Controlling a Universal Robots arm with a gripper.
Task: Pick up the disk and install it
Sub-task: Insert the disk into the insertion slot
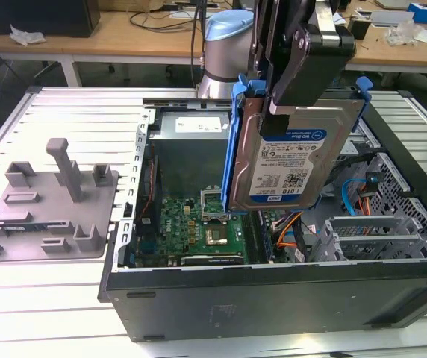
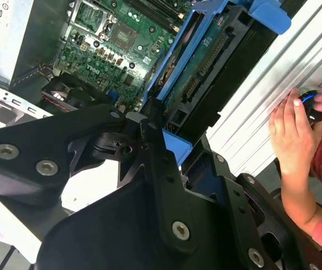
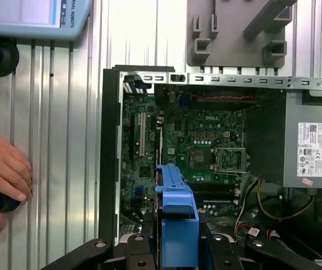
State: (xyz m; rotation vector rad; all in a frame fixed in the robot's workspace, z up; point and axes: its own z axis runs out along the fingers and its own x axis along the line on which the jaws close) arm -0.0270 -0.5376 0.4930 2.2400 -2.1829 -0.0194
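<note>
The disk (image 1: 295, 160), a silver hard drive with a white-and-blue label in a bright blue bracket, hangs upright above the open computer case (image 1: 273, 298). My black gripper (image 1: 292, 97) is shut on its upper part. In the second wrist view the disk (image 2: 206, 62) shows edge-on, running away from the gripper (image 2: 150, 146) over the motherboard. In the first wrist view the blue bracket of the disk (image 3: 178, 219) sticks out from the gripper (image 3: 178, 253), above the case's inside.
A grey plastic stand with posts (image 1: 49, 201) lies on the slatted table at the exterior view's left. Inside the case are the motherboard (image 1: 198, 224), a power supply (image 1: 191, 142) and metal drive bays (image 1: 385, 231). A person's hand (image 3: 3, 169) rests on the table beside the case.
</note>
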